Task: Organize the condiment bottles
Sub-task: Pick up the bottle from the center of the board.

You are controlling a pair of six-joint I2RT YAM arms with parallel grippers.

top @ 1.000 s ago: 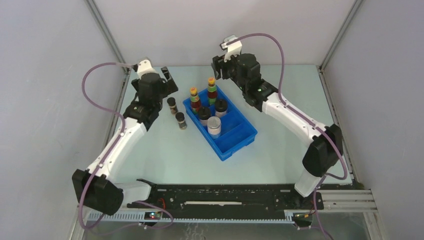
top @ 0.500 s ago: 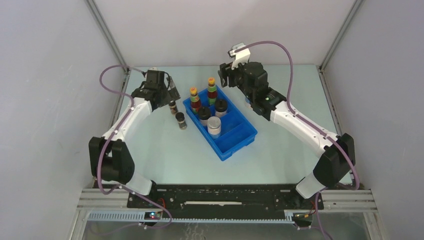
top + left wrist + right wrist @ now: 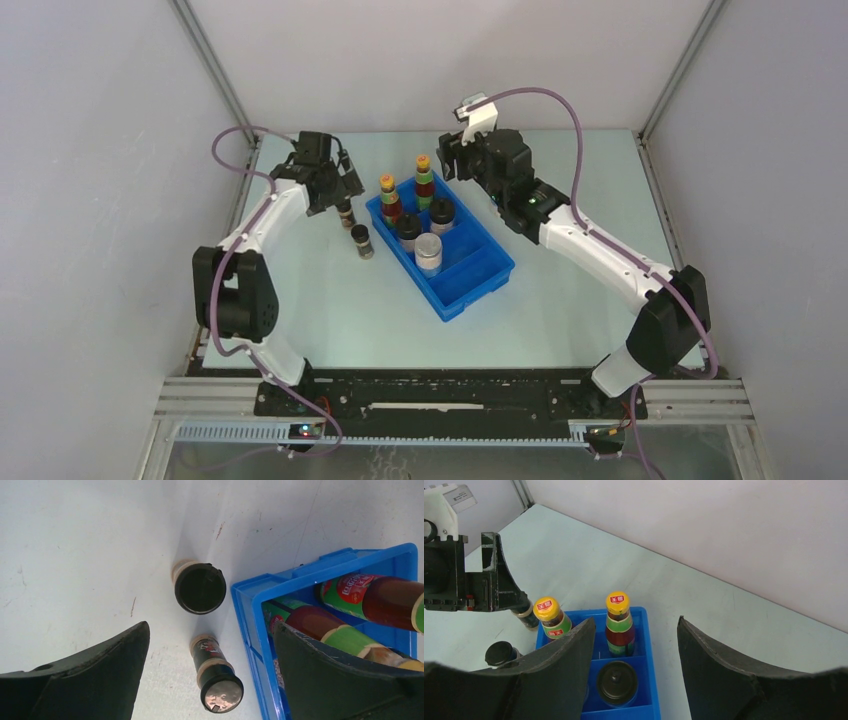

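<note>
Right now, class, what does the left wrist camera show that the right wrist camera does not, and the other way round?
Only the left wrist view: the first loose jar and the second loose jar whole, from above, on the table beside the blue tray.

Only the right wrist view: a black-lidded jar inside the tray, the left gripper from outside, over one loose jar, and the tall bottles' yellow cap tops.

Both: the tray, the two tall bottles standing in it, and the loose jars, which are only partly visible from the right wrist.
</note>
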